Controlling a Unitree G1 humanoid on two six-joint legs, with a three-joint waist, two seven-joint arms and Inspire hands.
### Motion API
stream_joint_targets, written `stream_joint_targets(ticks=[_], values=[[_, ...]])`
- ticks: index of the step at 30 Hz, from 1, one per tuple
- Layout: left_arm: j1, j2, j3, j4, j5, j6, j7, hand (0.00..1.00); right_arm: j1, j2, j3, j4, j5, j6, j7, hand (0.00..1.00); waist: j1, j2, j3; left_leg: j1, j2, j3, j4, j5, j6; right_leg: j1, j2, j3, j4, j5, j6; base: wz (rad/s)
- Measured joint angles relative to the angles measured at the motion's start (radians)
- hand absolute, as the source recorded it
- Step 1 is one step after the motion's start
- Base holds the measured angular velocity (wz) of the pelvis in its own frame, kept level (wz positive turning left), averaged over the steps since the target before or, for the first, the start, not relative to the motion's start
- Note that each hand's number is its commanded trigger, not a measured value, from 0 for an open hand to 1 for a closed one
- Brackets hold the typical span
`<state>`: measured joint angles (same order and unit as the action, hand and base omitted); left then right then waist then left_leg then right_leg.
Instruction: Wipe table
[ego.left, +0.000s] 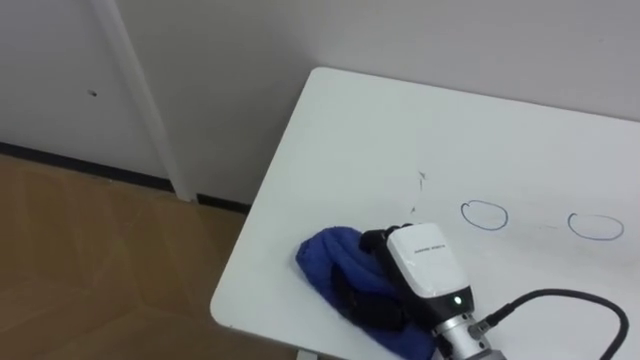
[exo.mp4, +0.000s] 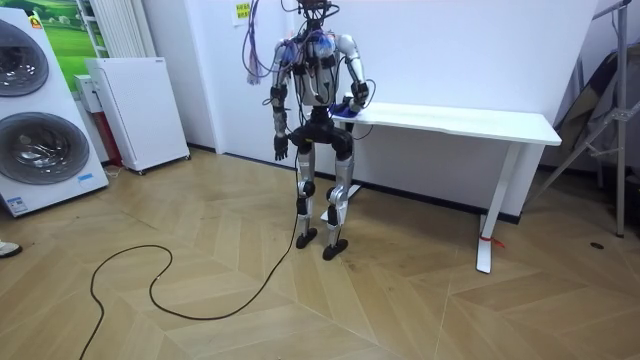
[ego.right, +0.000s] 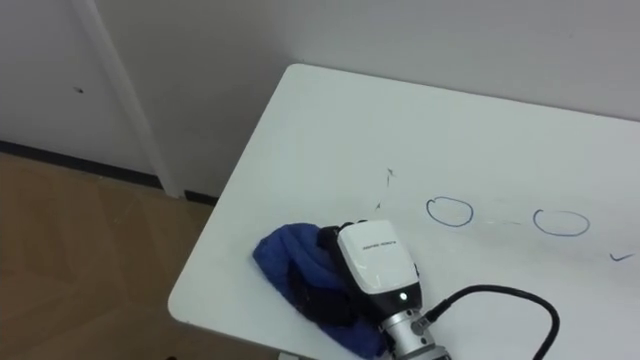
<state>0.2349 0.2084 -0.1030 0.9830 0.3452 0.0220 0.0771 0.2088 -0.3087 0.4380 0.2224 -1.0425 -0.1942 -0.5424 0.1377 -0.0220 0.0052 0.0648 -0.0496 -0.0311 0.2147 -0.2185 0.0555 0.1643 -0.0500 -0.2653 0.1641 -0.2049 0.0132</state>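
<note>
One blue cloth (ego.left: 325, 255) lies bunched beneath the clutching right hand (ego.left: 425, 262)

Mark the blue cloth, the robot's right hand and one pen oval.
blue cloth (ego.left: 322, 256): left eye view, left fold.
right hand (ego.left: 426, 262): left eye view, white back.
pen oval (ego.left: 485, 215): left eye view, nearer oval's centre.

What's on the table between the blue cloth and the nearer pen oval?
In the left eye view, only bare white table with a few faint specks lies between blue cloth and oval; right hand sits on the cloth.
</note>
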Motion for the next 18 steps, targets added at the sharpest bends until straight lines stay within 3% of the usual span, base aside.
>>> stream_joint_targets(ticks=[8,13,16,18], values=[[0.007,-0.003,0.000,0.001,0.000,0.031,-0.002,0.00,0.004,-0.010,-0.001,0.006,0.062,0.010,0.005,1.00,-0.006,0.001,-0.0011,0.002,-0.004,-0.014,0.006,0.000,0.000,0.011,-0.001,-0.014,-0.002,0.000,0.000,0.05],[0.005,-0.010,0.001,-0.001,0.008,0.057,-0.007,0.00,-0.023,-0.004,0.001,0.007,0.104,0.030,0.061,1.00,0.001,0.008,-0.0037,-0.001,0.000,-0.012,0.008,0.000,0.000,0.011,-0.001,-0.013,-0.010,0.000,0.000,0.00],[0.002,-0.019,0.000,-0.021,0.008,0.075,-0.018,0.00,-0.086,0.010,0.001,0.032,0.139,0.074,0.113,1.00,0.002,0.014,-0.0024,0.000,0.001,-0.010,0.009,0.002,-0.001,0.011,-0.001,-0.009,-0.009,0.000,0.000,-0.02],[-0.006,-0.023,0.001,-0.021,-0.003,0.085,-0.022,0.00,-0.200,0.014,-0.002,0.141,0.189,0.082,0.141,1.00,0.000,0.017,-0.0014,0.000,0.001,-0.012,0.017,0.003,-0.001,0.012,-0.002,-0.010,-0.003,0.000,0.000,0.00]])
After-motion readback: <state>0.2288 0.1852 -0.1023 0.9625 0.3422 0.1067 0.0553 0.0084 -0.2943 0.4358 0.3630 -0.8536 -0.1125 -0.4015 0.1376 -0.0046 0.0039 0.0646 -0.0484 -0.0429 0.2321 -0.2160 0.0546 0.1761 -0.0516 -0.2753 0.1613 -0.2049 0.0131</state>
